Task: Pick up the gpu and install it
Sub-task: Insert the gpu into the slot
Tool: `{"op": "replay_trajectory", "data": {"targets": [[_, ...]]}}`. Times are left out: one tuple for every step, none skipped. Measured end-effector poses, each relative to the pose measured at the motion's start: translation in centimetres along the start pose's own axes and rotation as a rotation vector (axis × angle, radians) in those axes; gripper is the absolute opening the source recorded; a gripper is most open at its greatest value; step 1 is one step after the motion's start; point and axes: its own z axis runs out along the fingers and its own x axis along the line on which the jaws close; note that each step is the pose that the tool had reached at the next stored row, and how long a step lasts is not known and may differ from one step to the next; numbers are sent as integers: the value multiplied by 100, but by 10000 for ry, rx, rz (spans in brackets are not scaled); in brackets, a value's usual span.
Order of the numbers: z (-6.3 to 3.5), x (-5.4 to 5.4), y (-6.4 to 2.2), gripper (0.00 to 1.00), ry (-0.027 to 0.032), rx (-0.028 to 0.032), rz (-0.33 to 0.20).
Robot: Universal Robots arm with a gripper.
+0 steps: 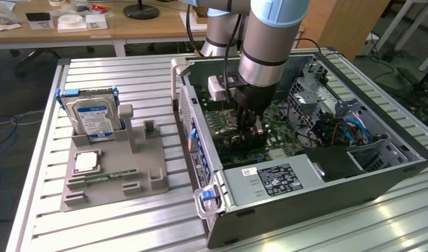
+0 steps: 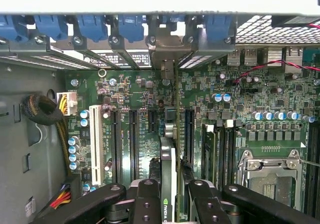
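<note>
Gripping gpu (image 2: pixel 169 184) edge-on, fingers (image 2: pixel 148 204) clamp card (bracket end toward rear slots) inside open computer case (image 1: pixel 382 173), above motherboard (image 2: pixel 250 94); hard drive (image 1: pixel 95 118) in holder on counter (image 1: pixel 130 226).

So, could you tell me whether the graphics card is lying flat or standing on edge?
On edge: the graphics card stands upright between the gripper fingers, above the motherboard slots.

tool (image 2: pixel 168 196) clamped on upright gpu (image 2: pixel 169 159), above motherboard (image 2: pixel 135 114) slots
</note>
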Motion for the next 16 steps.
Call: {"op": "replay_trajectory", "data": {"targets": [[0, 0, 0, 26, 0, 0, 0], [1, 0, 0, 26, -1, 0, 0], [2, 1, 1, 26, -1, 1, 0], [7, 1, 1, 26, -1, 1, 1], [8, 1, 1, 26, 0, 0, 1], [8, 1, 1, 26, 0, 0, 0], [8, 1, 1, 26, 0, 0, 1], [9, 1, 1, 26, 0, 0, 1], [9, 1, 1, 26, -1, 0, 0], [13, 1, 2, 26, -4, 3, 0], [16, 1, 1, 26, -6, 4, -1], [16, 1, 1, 26, -4, 3, -1], [16, 1, 1, 26, -3, 2, -1], [15, 2, 2, 26, -2, 1, 0], [15, 2, 2, 26, -2, 1, 1], [15, 2, 2, 26, -2, 1, 1]]}}
